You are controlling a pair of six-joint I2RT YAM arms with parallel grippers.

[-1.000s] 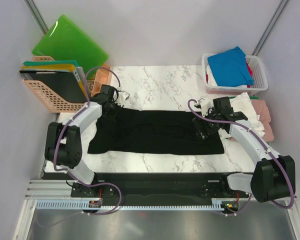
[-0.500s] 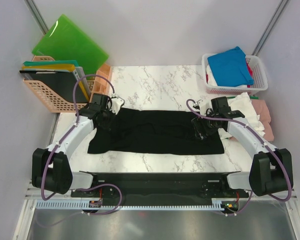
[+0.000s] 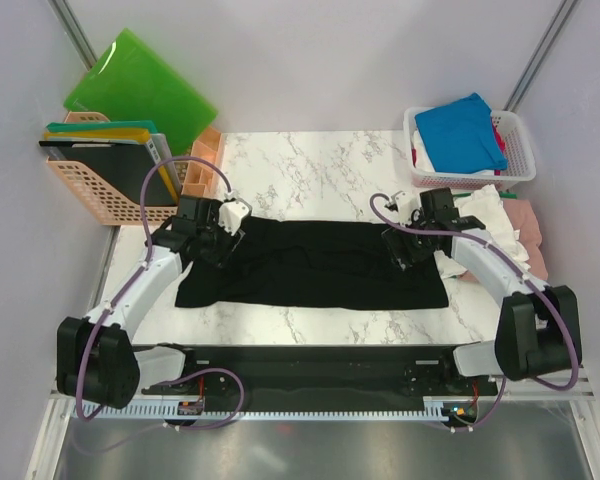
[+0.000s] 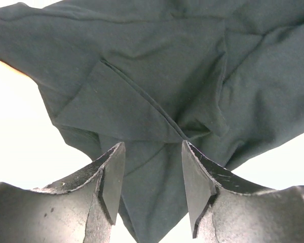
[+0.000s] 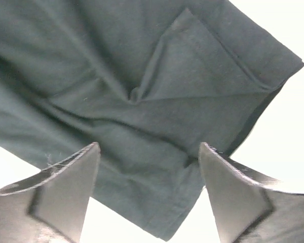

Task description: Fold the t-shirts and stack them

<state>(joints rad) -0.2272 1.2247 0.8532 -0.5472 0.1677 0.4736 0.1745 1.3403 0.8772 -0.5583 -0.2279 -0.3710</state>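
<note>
Folding the black t-shirt [image 3: 315, 265] looks mid-step: left claw [image 4: 151, 172] half-open, right claw [image 5: 149, 167] wide, both empty over its ends, each needing an edge grip next

Black t-shirt [image 3: 315, 265] lay flat as a long, wrinkled folded band across the table [image 3: 320, 160]; blue t-shirt [image 3: 460, 130] topped the basket [image 3: 523, 140] far right, white shirt [image 3: 492, 203] and pink shirt [image 3: 528, 218] piled just beside it.

Top view bright, even, soft shadows; wrist views overexposed (table [image 4: 15, 131] blown white)
</note>
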